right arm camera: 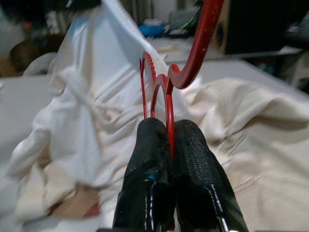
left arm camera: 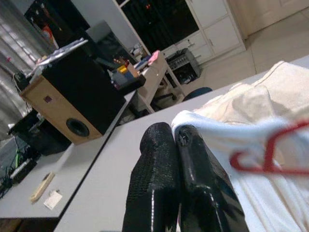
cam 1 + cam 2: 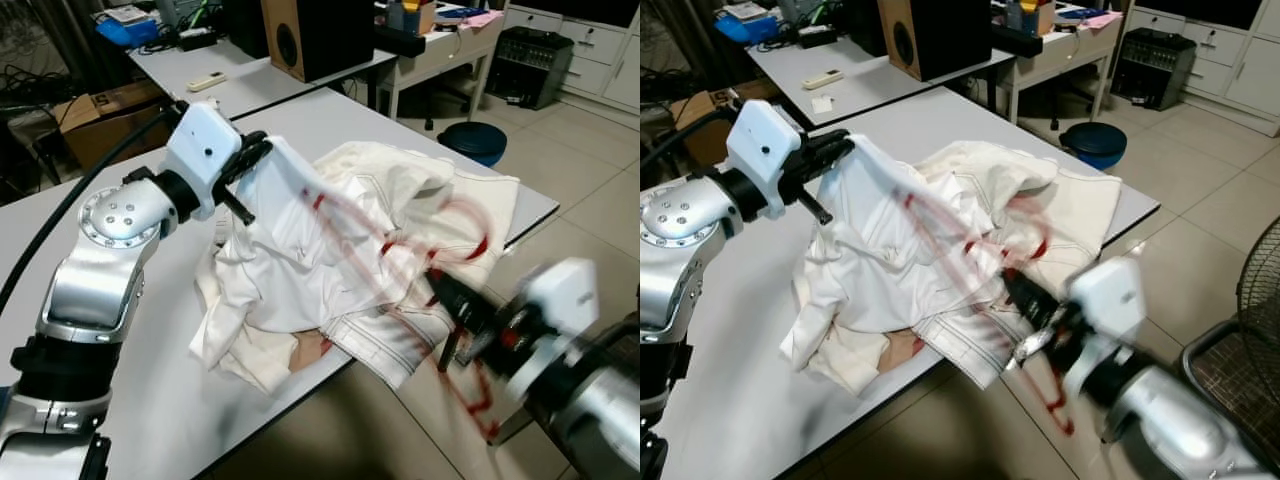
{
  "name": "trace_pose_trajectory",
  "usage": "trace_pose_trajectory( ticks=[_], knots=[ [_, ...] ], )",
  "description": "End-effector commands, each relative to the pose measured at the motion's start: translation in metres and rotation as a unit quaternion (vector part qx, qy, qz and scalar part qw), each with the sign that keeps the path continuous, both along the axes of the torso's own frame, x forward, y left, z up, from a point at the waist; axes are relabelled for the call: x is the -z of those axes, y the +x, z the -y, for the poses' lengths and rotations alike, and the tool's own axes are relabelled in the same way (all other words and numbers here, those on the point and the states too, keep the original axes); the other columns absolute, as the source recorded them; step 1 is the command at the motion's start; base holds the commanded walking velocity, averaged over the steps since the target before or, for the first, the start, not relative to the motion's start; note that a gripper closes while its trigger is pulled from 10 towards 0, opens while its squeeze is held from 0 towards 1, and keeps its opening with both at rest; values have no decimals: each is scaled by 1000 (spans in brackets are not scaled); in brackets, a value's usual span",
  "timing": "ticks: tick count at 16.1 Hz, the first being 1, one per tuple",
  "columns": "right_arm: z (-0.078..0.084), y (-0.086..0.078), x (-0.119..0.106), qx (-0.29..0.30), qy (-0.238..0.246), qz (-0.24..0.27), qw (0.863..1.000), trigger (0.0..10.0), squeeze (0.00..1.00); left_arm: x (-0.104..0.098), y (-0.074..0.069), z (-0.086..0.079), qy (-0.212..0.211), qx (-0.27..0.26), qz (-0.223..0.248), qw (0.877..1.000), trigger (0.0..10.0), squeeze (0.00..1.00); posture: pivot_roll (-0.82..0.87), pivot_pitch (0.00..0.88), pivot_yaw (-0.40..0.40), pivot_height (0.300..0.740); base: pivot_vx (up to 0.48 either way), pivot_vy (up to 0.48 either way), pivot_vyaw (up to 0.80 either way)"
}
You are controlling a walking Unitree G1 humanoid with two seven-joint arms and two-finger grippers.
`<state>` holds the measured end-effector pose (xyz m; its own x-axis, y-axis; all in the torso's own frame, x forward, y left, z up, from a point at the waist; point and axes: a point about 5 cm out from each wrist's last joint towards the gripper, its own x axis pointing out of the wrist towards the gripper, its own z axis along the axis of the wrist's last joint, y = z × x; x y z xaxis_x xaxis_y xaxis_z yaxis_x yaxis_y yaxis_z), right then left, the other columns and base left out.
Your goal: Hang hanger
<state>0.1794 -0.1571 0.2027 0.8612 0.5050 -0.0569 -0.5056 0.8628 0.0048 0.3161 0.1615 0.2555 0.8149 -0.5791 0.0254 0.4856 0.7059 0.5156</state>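
A white shirt (image 3: 290, 260) lies heaped on the grey table (image 3: 300, 120), on top of a cream garment (image 3: 450, 200). My left gripper (image 3: 252, 158) is shut on a raised fold of the white shirt (image 2: 227, 140), holding it up above the heap. My right gripper (image 3: 447, 292), at the table's near right edge, is shut on a red hanger (image 1: 200, 43). The hanger (image 3: 395, 240) is motion-blurred and reaches across the clothes toward the lifted fold. The right arm is blurred too.
A wooden speaker (image 3: 315, 35) and a remote (image 3: 207, 81) sit on the table behind. A cardboard box (image 3: 105, 115) is at the far left and a blue bin (image 3: 472, 140) on the floor beyond the table. A fan (image 3: 1250, 320) stands at the right.
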Motion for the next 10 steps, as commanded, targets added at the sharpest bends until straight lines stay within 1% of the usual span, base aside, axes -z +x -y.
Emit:
trace_pose_trajectory(
  ticks=[1, 2, 3, 4, 5, 6, 7, 8, 9, 10],
  knots=[
    [3, 0, -12, 1, 13, 20, 1000, 10000, 0, -20, 2, -8, -2, -22, 39, 999, 0, 0, -173, 0, 120, 740, 0, 0, 0],
    [4, 0, -15, -4, 14, 26, 1000, 10000, 0, -23, 2, -10, -4, -29, 50, 998, 0, 0, -173, 0, 120, 740, 0, 0, 0],
    [9, 2, -24, -8, 20, 50, 999, 10000, 0, -37, 5, -15, -13, -52, 83, 995, 0, 0, -173, 0, 118, 740, 0, 0, 0],
    [12, 5, -29, 1, 26, 63, 998, 10000, 0, -45, 5, -16, -17, -57, 99, 993, 0, 0, -171, 0, 115, 740, 0, 0, 0],
    [17, 12, -36, 27, 38, 83, 995, 10000, 0, -54, 5, -17, -25, -60, 119, 991, 0, 0, -169, 0, 110, 740, 0, 0, 0],
    [22, 21, -40, 60, 57, 90, 992, 10000, 0, -63, 4, -17, -39, -58, 135, 988, 0, 0, -168, 0, 107, 740, 0, 0, 0],
    [25, 27, -37, 78, 72, 76, 991, 10000, 0, -64, 3, -13, -49, -38, 130, 990, 0, 0, -165, 0, 104, 740, 0, 0, 0],
    [24, 29, -35, 78, 76, 69, 992, 10000, 0, -63, 2, -9, -49, -24, 123, 991, 0, 0, -165, 0, 104, 740, 0, 0, 0],
    [13, 30, -28, 32, 94, 37, 994, 10000, 0, -52, -2, 4, -42, 11, 100, 994, 0, 0, -164, 0, 103, 740, 0, 0, 0],
    [6, 30, -21, 12, 95, 13, 995, 10000, 0, -46, -3, 8, -40, 17, 91, 995, 0, 0, -164, 0, 105, 740, 0, 0, 0]
  ],
)
